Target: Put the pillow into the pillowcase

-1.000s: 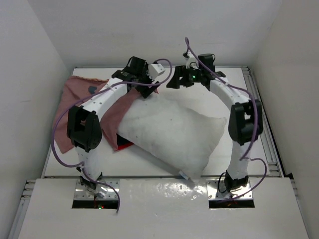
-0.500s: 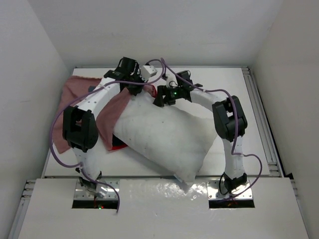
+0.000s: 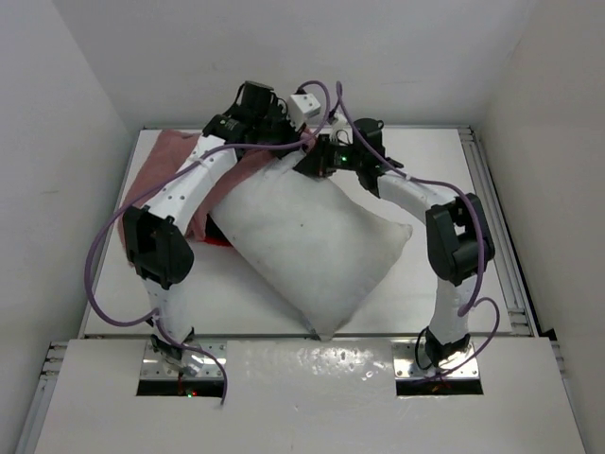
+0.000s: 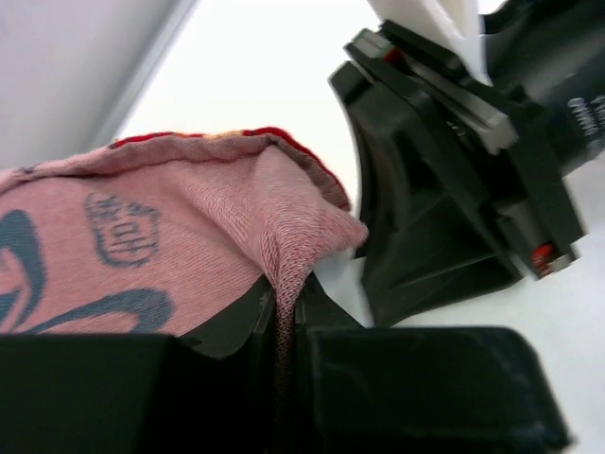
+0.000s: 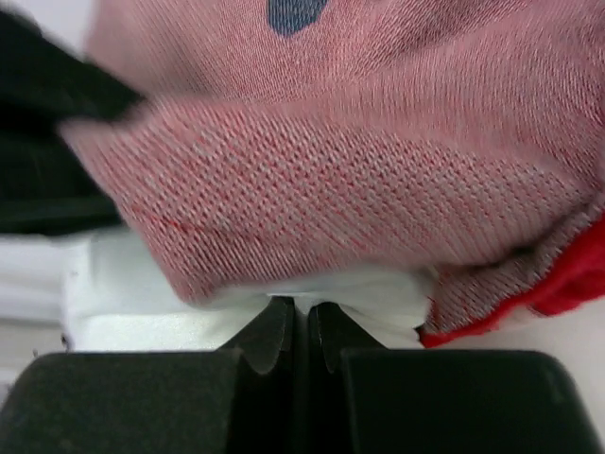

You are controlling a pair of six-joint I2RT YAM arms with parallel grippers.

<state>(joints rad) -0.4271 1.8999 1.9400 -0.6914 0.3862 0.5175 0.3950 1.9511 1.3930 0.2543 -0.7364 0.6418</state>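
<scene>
The plump white rectangular stuffed pillow point(image 3: 312, 241) lay slantwise from the counter's point(image 3: 236, 314) near edge towards its far edge. At that far end, the right end effector point(image 5: 301, 326) was clenched on a pillow corner. The left end effector point(image 4: 282, 312) pinched the hem of the dull pink, blue-printed fabric pillowcase point(image 4: 142, 246), which spread towards the far left corner. The step probably called for holding the hem high and taut while feeding the corner under it. The blue print was unreadable.

light: bright, even | glare: on near ledge point(image 3: 321, 361) | shadows: faint | focus: wrist-view edges soft
</scene>
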